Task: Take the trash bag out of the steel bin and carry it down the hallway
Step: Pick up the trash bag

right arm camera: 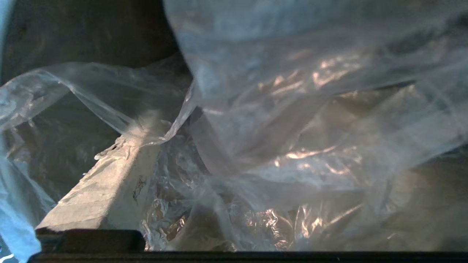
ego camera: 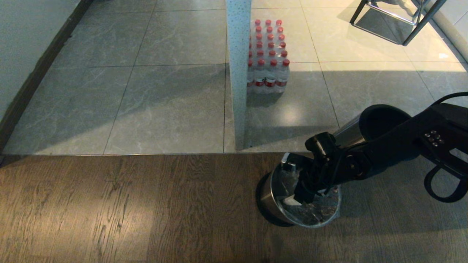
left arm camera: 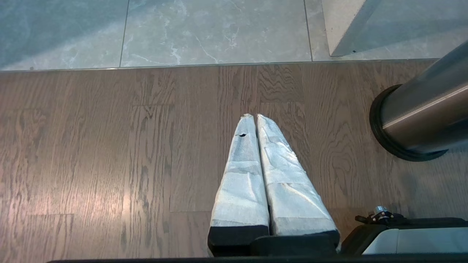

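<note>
Reaching down from the right edge of the head view, the right arm had its right gripper (ego camera: pixel 305 190) plunged into the mouth of the steel bin (ego camera: pixel 272 199). The bin stood upright on the dark wood-plank floor (ego camera: pixel 128 212), near side of the seam where the planks met the grey marbled tiles (ego camera: pixel 172 106).

Trash bag (right arm camera: pixel 292 120) — clear, crinkled — was inside the bin; in the right wrist view it filled almost everything. One taped finger (right arm camera: pixel 106 186) showed there, with a fold of film draped over its tip. The other finger was hidden behind plastic. Jaws spread wide, not clamped; film lay between and around them, but no pinch on the bag was visible.

Left gripper (left arm camera: pixel 252 117) hung parked over the planks, well left of the bin — its two taped fingers pressed together along their length, holding nothing. The bin's steel wall and black base ring showed at the edge of that view.

Farther off on the tiles: a white speckled post (ego camera: pixel 238 73), with a shrink-wrapped pack of red-capped bottles (ego camera: pixel 268 58) just right of it, touching or nearly so. Dark metal legs (ego camera: pixel 398 22) of a chair or stand at far right. Pale wall with dark baseboard (ego camera: pixel 33 80) ran along the far left.
</note>
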Motion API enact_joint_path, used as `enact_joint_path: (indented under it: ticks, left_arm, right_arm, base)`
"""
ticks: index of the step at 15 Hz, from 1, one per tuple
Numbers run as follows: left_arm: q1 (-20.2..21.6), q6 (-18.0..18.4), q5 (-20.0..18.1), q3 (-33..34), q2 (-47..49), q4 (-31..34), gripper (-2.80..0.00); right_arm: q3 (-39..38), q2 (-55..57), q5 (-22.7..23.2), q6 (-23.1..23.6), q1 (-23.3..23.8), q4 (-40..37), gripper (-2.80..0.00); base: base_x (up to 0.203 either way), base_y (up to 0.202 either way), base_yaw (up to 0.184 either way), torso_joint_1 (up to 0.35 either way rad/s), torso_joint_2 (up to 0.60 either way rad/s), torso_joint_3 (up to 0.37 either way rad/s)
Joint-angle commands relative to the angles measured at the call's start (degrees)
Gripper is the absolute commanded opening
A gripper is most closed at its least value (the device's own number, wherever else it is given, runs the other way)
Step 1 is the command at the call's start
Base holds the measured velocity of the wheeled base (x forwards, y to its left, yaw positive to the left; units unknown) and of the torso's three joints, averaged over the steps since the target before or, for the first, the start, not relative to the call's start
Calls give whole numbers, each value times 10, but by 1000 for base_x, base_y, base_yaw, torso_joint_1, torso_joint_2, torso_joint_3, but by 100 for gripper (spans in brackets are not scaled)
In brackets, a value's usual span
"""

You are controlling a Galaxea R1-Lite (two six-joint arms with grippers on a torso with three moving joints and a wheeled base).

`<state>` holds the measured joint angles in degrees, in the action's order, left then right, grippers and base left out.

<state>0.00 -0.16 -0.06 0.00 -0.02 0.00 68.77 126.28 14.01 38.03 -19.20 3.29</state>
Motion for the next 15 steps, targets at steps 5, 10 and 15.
enact_joint_path:
  ticks: [5, 10, 15]
  left_arm:
    - [0, 0, 1, 0, 0, 0, -280]
    - [0, 0, 1, 0, 0, 0, -280]
    - [0, 0, 0, 0, 0, 0, -280]
  right_arm:
    - [15, -13, -5, -12, 22, -20, 0]
    - [15, -22, -8, -51, 32, -47, 0]
    - [37, -28, -8, -104, 35, -118, 0]
  base:
    - [0, 0, 0, 0, 0, 0]
    - [0, 0, 0, 0, 0, 0]
    - [0, 0, 0, 0, 0, 0]
